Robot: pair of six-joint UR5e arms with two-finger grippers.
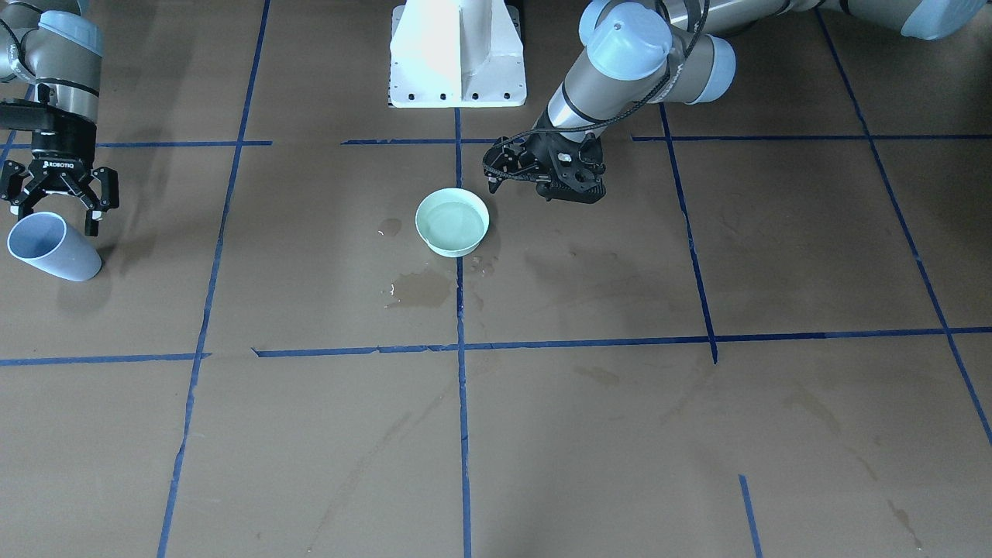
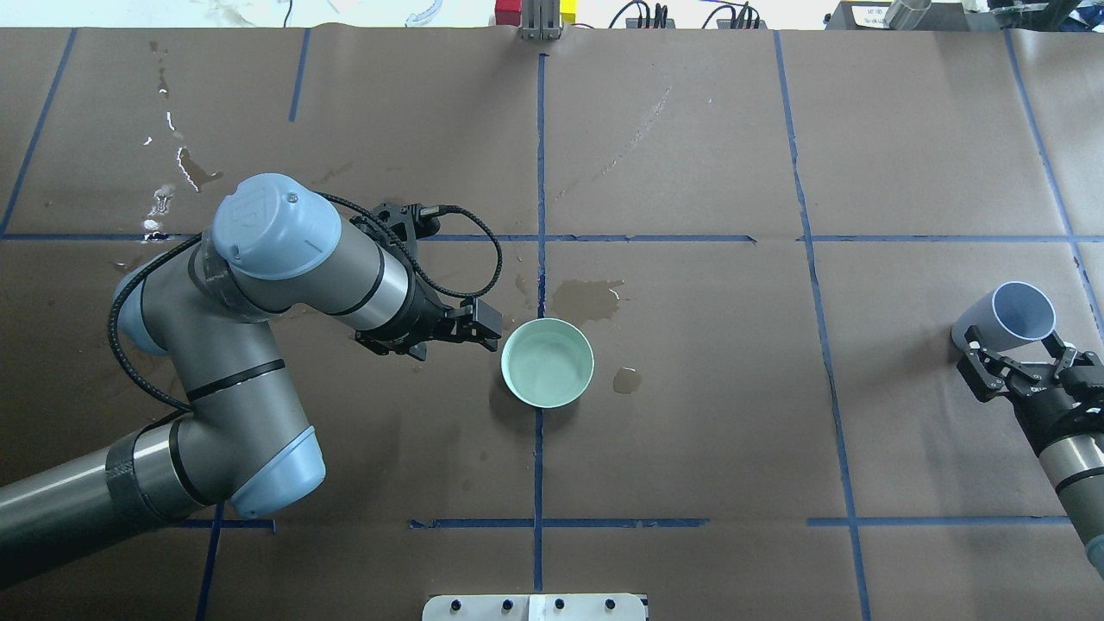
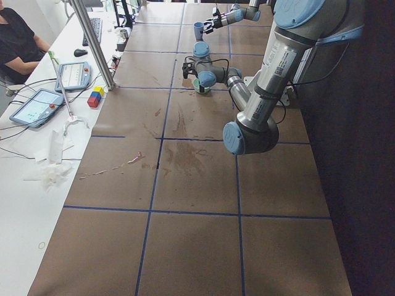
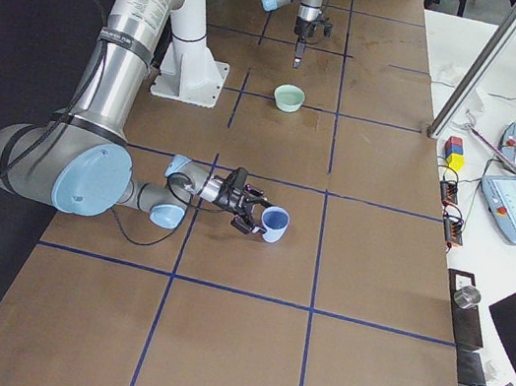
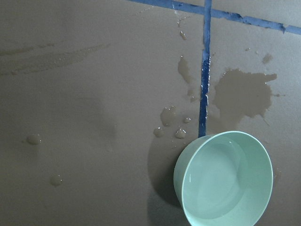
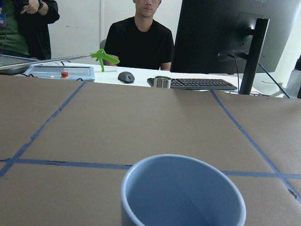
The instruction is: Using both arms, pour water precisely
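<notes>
Table: brown paper (image 2: 690, 414) covers the whole top and is ruled into large squares by blue tape (image 2: 539, 448).
Pedestal: a white bolted base (image 2: 535, 606) sits at the near edge, on the robot's side.
Left arm: the silver-grey left arm (image 2: 259, 345) reaches toward the centre. The left gripper (image 2: 485, 328) hangs pointing down, just beside the bowl and apart from it.
Bowl: a mint-green bowl (image 2: 548, 362) stands upright on a tape line at the table's middle.
Water: clear water (image 2: 545, 369) with a faint sheen lies in the bowl.
Spills: a dark wet stain (image 2: 588, 300) marks the paper just beyond the bowl, with a smaller wet spot (image 2: 627, 379) beside it.
Right arm: the right arm (image 2: 1069, 466) comes in low at the table's right end, well apart from the bowl.
Cup: a pale blue cup (image 2: 1009, 312) stands at the tips of the right gripper (image 1: 54, 211).
Desk beyond: past the far edge are a keyboard (image 6: 193, 84), a mouse (image 6: 125, 77), a monitor (image 6: 221, 37) and a seated person in black (image 6: 139, 40).
Views: the left wrist view best shows the small droplets (image 5: 169, 115) by the bowl. The right wrist view looks into the cup, showing its blue inner wall.
Left jaws: seen edge-on, so I cannot tell how far apart they are.
Right jaws: spread wide, with one finger on each side of the cup's upper wall. Whether the pads touch it I cannot tell.
</notes>
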